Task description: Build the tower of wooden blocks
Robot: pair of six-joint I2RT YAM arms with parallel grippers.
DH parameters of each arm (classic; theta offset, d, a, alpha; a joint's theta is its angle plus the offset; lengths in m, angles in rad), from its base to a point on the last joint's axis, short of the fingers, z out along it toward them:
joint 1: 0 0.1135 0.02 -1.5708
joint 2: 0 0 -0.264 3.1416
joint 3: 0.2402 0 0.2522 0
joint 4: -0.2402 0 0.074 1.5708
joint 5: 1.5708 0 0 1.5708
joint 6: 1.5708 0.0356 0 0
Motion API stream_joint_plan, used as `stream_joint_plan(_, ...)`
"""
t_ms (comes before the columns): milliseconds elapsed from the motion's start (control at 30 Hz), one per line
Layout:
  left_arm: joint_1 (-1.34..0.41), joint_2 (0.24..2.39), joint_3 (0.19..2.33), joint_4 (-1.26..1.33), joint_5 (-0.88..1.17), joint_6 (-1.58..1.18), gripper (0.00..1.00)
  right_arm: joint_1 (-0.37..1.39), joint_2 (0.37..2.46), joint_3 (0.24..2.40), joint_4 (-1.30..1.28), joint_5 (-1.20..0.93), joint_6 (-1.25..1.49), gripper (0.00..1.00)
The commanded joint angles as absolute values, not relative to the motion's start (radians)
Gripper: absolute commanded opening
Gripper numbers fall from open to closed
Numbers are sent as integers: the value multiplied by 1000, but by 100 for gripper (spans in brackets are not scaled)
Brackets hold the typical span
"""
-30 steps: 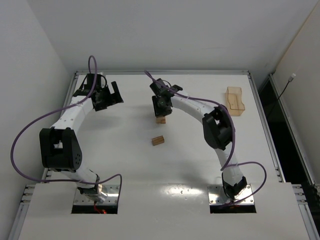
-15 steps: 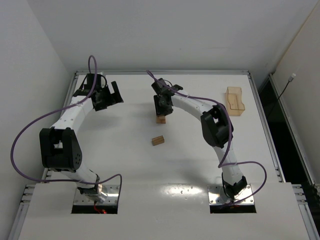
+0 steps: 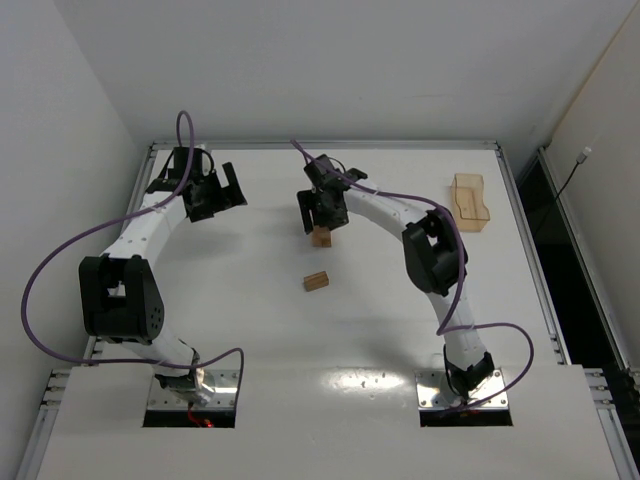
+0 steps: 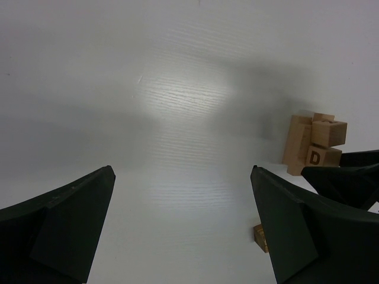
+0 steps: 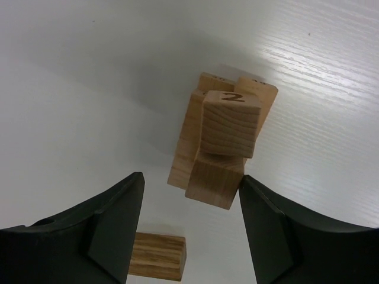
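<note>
The tower (image 3: 321, 236) is a small stack of light-brown wood blocks at mid-table; its top cube bears a "2" (image 5: 230, 121). My right gripper (image 3: 320, 214) hangs just over it, open. In the right wrist view the fingers (image 5: 121, 222) straddle the tower (image 5: 222, 139): the right one is at a lower block's edge, the left one stands apart. A loose wood block (image 3: 316, 281) lies nearer the arms and also shows as a block (image 5: 157, 255) in that view. My left gripper (image 3: 215, 195) is wide open over bare table at the far left, holding nothing (image 4: 182, 171). It sees the tower (image 4: 314, 145) to its right.
A translucent tan tray (image 3: 470, 200) sits at the far right of the table. Raised rails edge the table top at the back and the sides. The right arm curves from its base (image 3: 465, 385) across the right half.
The right gripper's jaws have spread apart around the tower's top; the blocks stay in place. The left arm has not moved.
</note>
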State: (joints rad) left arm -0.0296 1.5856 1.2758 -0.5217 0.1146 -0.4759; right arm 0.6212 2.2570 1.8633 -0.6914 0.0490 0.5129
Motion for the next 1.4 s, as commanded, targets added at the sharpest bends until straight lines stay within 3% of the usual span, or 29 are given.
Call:
stream_joint_plan(0,-37,1557,1284,-494,109,-476,99,618,2146,1872,-637,-11,425,62)
stream_joint_plan(133,-37,1529,1250,-494,118,-476,99,618,1944,1729,-609,-105,312,65)
stream_joint_plan(167,-37,1519,1241,-485,118,-476,99,594,1900,1653,-609,-161,225,71)
stream_joint_plan(233,-37,1509,1241,-485,118,-466,99,560,1761,1527,-586,-401,-6,73)
stream_joint_plan(400,-37,1500,1241,-485,129,-445,99,572,1573,1347,-721,-534,-504,73)
stream_joint_plan(433,-37,1509,1267,-485,141,-445,99,584,1563,1330,-747,-554,-681,75)
stream_joint_plan(633,-37,1552,1328,-522,198,-387,100,658,1670,1341,-873,-549,-1064,79)
stream_joint_plan(900,-37,1571,1328,-522,173,-387,100,759,1810,1378,-729,-457,-1095,76)
stream_joint_plan(1367,-37,1635,1338,-522,183,-396,100,769,2023,1543,-741,-457,-1020,68)
